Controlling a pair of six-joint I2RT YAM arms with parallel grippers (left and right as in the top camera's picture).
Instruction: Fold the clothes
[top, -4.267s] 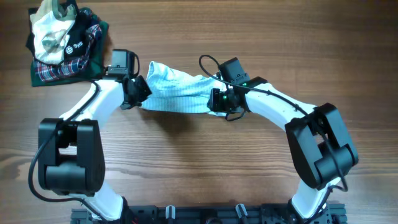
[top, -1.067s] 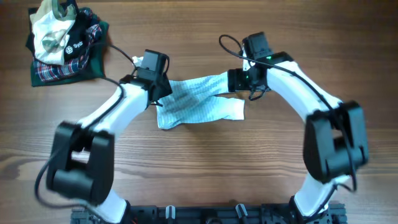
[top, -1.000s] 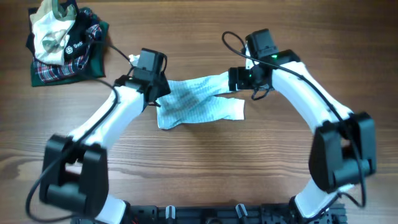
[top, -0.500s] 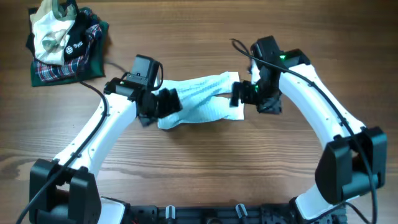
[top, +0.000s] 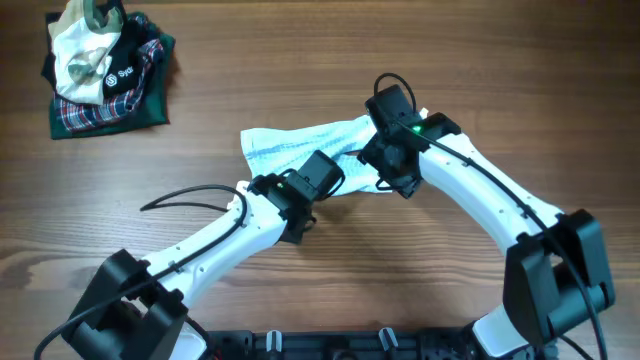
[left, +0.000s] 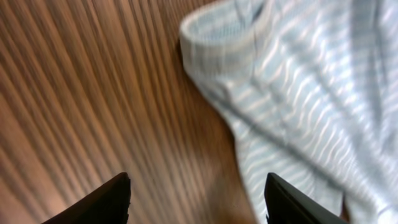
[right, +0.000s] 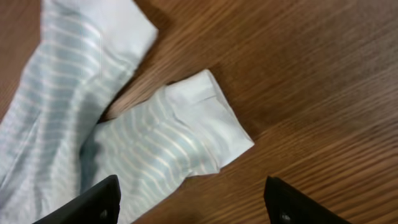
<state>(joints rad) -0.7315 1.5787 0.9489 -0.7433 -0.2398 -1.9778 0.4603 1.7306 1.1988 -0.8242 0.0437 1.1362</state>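
The clothes (top: 290, 150) lie (rumpled) below both pairs of open jaws.

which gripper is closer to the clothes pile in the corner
Left. The left gripper hangs over the garment's lower edge, down and right of the pile. The right gripper is farther right, over the garment's right end.

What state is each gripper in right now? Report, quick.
Left gripper: open, holding nothing, over the garment's edge.
Right gripper: open, holding nothing.
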